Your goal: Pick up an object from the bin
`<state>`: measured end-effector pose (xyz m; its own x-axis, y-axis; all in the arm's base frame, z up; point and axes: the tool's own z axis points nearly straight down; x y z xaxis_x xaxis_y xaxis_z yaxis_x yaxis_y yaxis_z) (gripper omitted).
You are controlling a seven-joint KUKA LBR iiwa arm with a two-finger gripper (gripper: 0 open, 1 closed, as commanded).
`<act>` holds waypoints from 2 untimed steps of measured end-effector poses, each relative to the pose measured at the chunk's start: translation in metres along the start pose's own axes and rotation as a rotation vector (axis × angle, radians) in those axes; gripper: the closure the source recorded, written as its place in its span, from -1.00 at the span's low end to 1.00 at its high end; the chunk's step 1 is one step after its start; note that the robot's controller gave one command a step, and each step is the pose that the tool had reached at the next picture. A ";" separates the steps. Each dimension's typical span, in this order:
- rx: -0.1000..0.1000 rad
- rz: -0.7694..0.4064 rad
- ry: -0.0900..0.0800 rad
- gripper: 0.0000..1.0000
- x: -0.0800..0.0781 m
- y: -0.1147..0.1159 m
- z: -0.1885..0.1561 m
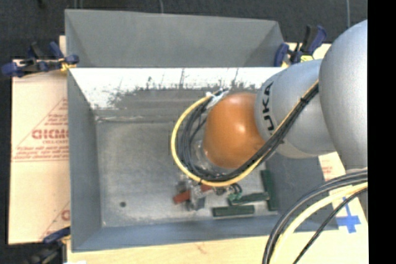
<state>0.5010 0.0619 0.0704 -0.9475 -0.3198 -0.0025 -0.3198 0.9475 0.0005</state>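
Down on the scuffed grey metal bin (124,151) floor, claw (193,193) beside flat green strips (233,211); its grip unreadable

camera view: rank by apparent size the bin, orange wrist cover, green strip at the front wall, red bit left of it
1. bin
2. orange wrist cover (nearer the camera, so it looks enlarged)
3. green strip
4. red bit
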 end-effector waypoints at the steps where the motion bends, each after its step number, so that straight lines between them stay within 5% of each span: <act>1: 0.000 0.001 0.000 1.00 0.000 0.000 0.000; 2: 0.004 -0.026 -0.008 1.00 -0.010 -0.026 -0.180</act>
